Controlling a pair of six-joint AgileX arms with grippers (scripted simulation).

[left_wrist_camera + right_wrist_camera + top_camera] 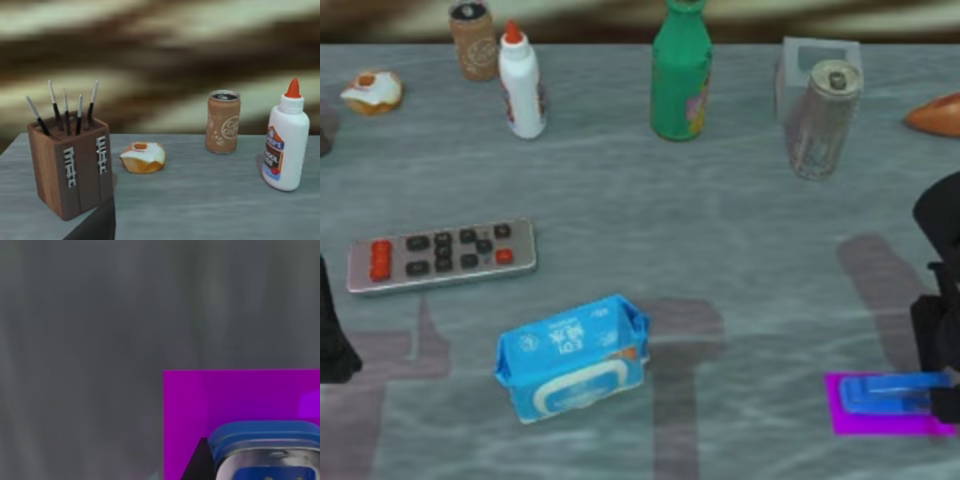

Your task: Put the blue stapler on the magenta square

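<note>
Glossy blue stapler [892,392] — matt magenta square [850,420]

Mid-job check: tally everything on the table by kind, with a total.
Cans: 2, brown, silver
Bottles: 2, glue, green
Pastry: 1
Remote: 1
Wipes pack: 1
Blue stapler: 1
Magenta square: 1
Brush holder: 1
Pale box: 1
Orange-brown item: 1
Total: 12

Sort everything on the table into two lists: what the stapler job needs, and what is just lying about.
Needed for the job:
blue stapler, lying on the magenta square
right hand, at the stapler

Just lying about:
wipes pack
remote
glue bottle
green bottle
brown can
silver can
doughnut
brush holder
pale box
orange-brown item
left hand, parked at the table's left edge
</note>
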